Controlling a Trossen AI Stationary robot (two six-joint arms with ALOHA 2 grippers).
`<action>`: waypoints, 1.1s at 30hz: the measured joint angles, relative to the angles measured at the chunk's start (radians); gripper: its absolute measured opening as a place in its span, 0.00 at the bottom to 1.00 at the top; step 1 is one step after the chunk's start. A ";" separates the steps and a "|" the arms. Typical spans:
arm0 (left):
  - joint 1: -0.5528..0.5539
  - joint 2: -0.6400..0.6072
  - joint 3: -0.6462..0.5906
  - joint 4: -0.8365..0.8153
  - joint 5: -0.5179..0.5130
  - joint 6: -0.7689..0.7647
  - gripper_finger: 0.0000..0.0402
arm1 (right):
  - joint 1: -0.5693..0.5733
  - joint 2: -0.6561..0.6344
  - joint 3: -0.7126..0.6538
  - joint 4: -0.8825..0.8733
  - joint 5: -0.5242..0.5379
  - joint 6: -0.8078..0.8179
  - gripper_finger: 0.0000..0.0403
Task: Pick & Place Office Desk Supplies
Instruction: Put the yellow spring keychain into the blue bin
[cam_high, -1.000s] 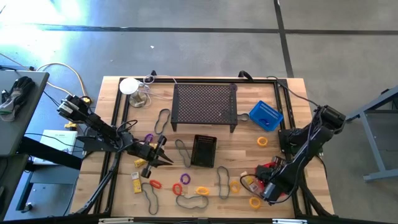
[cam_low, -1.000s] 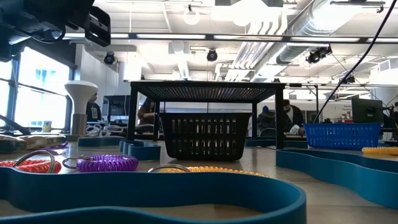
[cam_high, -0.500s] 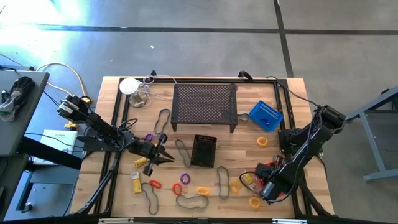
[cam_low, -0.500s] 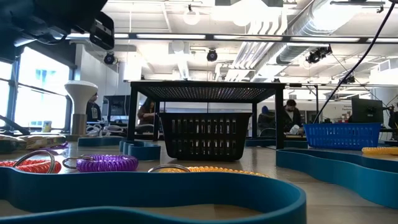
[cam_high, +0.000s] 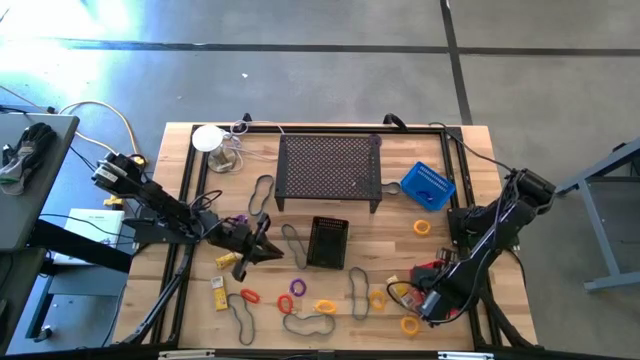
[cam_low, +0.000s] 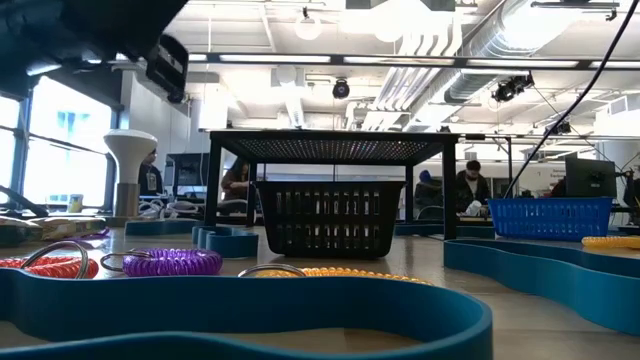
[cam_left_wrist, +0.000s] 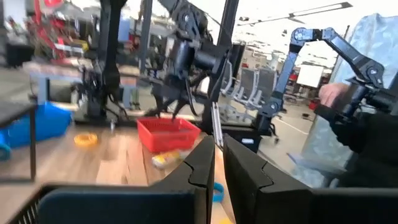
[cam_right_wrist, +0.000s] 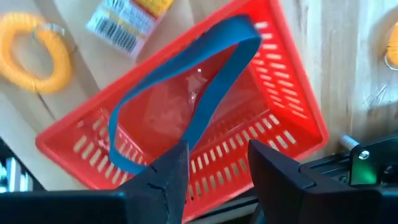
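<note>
- Opening the right gripper (cam_right_wrist: 214, 152) fully before lifting, judging that the blue rubber-band loop (cam_right_wrist: 211, 93) could otherwise snag on a finger and ride back out.
- Standing part-way spread now, with a clear gap between the two dark fingers; the loop's near end running to one fingertip, not plainly pinched.
- Arching the rest of the band across the red mesh plastic basket (cam_right_wrist: 273, 93), mostly inside its rim, so a straight release looks enough to land it.
- Retreating straight up would be wise, avoiding a sideways drag that might tip the light basket.
- Leaving alone the yellow barcoded packet (cam_right_wrist: 127, 22) and the yellow coiled ring (cam_right_wrist: 37, 53) lying on the counter (cam_high: 400, 235) just beside the basket.
- Reaching forward and down from the counter's right side, with the wrist bent to aim the gripper almost straight down at the near right corner.
- Holding the left gripper (cam_high: 262, 248) above the counter's left-centre, fingers pressed nearly together; not possible to tell whether anything thin is caught between them.
- Stretching low and nearly level from the left edge towards the middle.
</note>
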 joint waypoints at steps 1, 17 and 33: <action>-0.012 0.000 0.011 0.000 -0.019 0.026 0.08 | -0.005 0.000 0.000 -0.003 -0.013 -0.014 0.37; -0.075 0.000 0.083 -0.095 -0.188 0.208 0.36 | -0.119 0.000 0.136 -0.115 0.040 -0.089 0.27; -0.125 0.000 0.083 -0.188 -0.174 0.031 0.36 | -0.136 0.049 0.212 0.209 0.384 -0.356 0.35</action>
